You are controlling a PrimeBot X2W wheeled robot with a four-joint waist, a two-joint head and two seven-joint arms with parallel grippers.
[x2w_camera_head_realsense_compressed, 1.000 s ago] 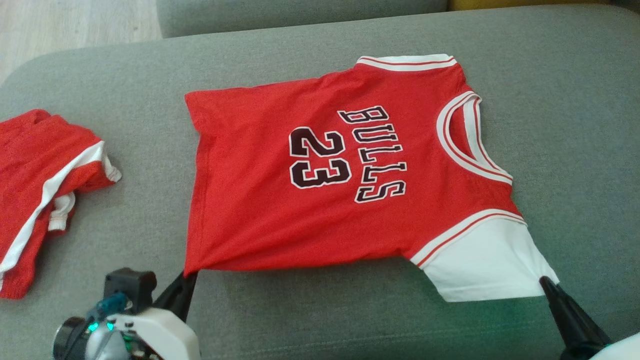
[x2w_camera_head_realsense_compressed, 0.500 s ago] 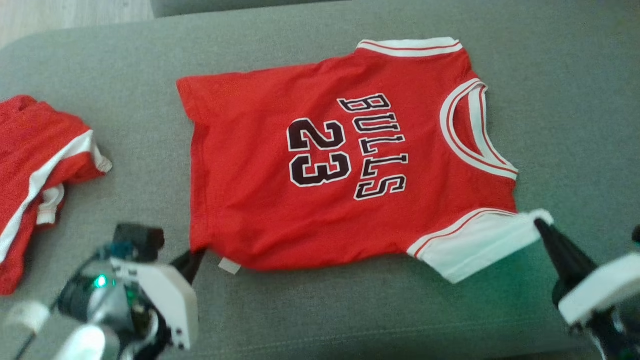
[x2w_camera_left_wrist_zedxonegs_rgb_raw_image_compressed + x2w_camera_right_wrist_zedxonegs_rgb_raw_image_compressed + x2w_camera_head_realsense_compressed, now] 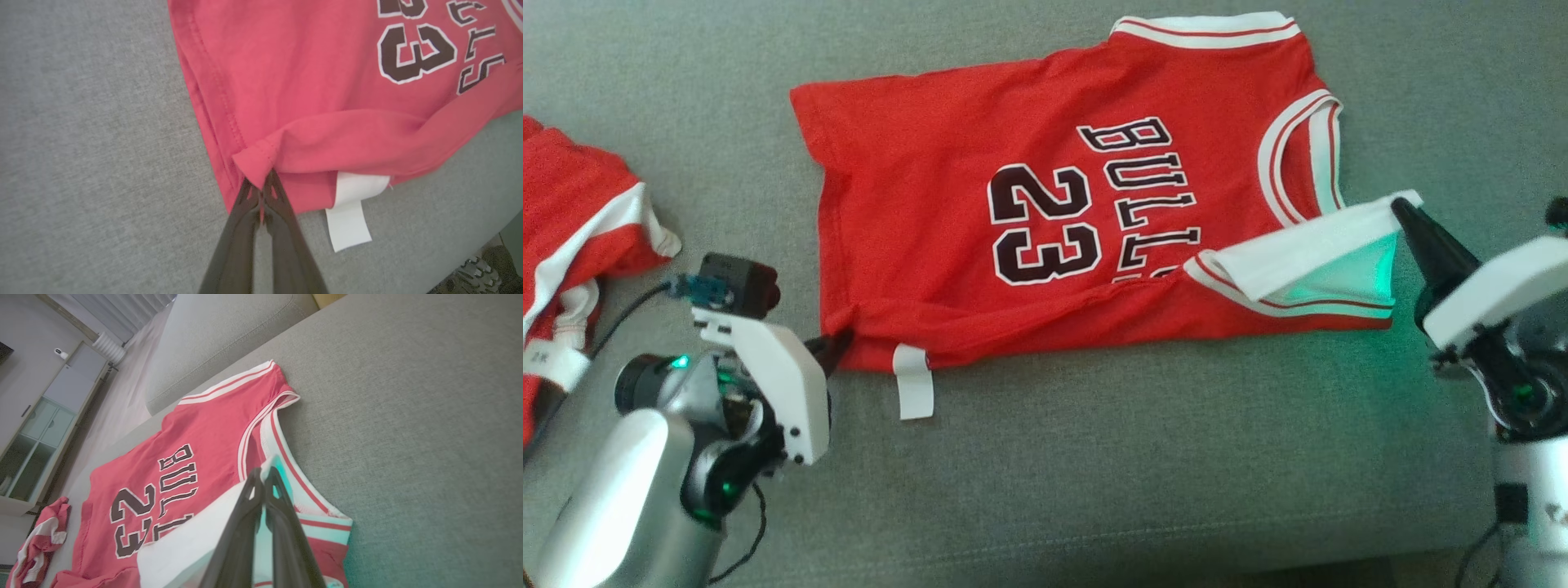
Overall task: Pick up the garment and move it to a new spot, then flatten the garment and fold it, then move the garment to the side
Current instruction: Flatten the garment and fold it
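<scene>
The garment is a red jersey with "BULLS 23" on it, spread on a grey sofa seat. Its near edge is lifted and rolled over toward the far side. My left gripper is shut on the near hem corner, beside a white care label. My right gripper is shut on the white sleeve, held above the shirt near the collar. The right wrist view has the sleeve edge pinched between the fingers and the jersey beyond.
A second red and white garment lies crumpled at the left of the sofa seat. The seat's front edge runs along the bottom. A sofa backrest and a cabinet show in the right wrist view.
Both grippers have carried the near edge away from me: the white sleeve now hangs over the shirt and the hem has rolled over. The camera has tilted down.
</scene>
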